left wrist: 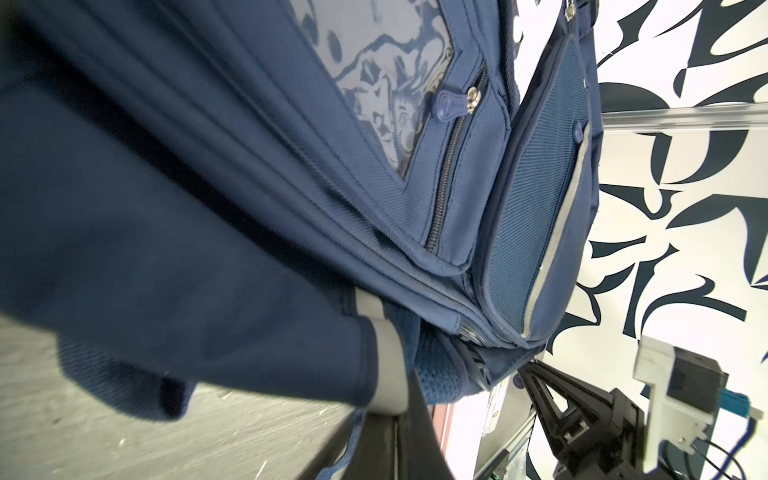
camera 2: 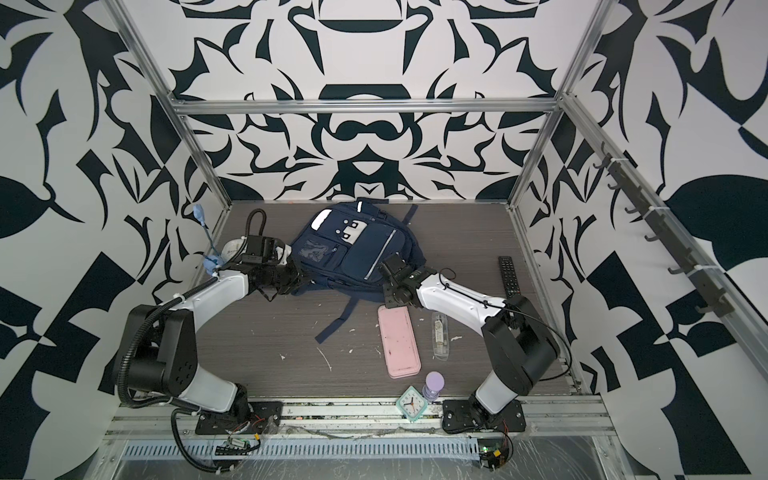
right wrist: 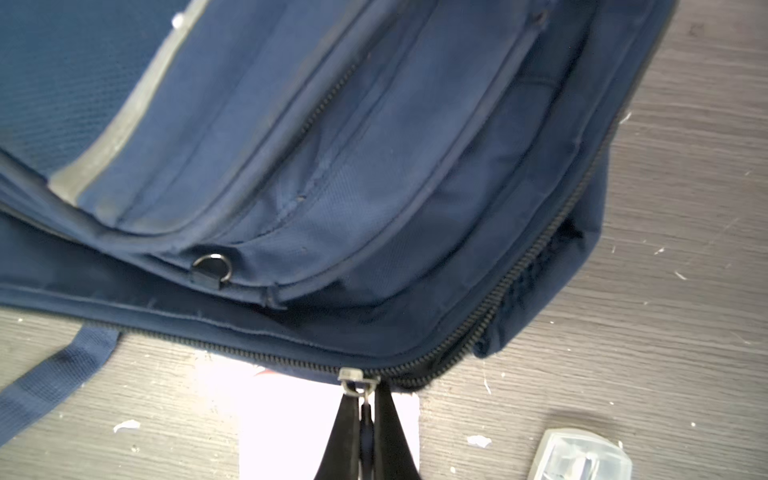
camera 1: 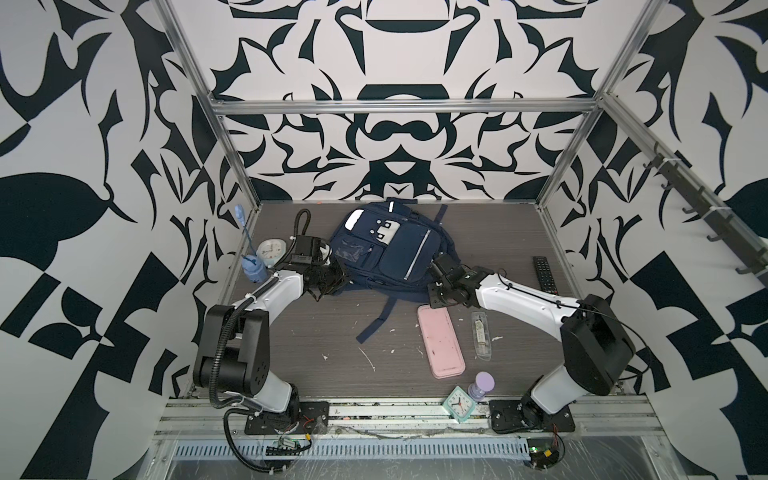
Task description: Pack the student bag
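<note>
Lying near the student bag (camera 1: 411, 253) are a pink case (camera 1: 441, 343) and remote (camera 1: 545, 275).

Walls (camera 1: 386, 137): white with a bold black abstract pattern on the back and both sides. Aluminium frame (camera 1: 403, 107): uprights at the rear corners, crossbar along the back. Bench (camera 1: 316, 332): dark grey wood-grain top, scattered white flecks and scuffs. Rail of dark hooks (camera 1: 710, 218): fixed on the right-hand wall in both top views. Slotted metal channel (camera 1: 374, 449): runs along the front edge. Lighting even.
</note>
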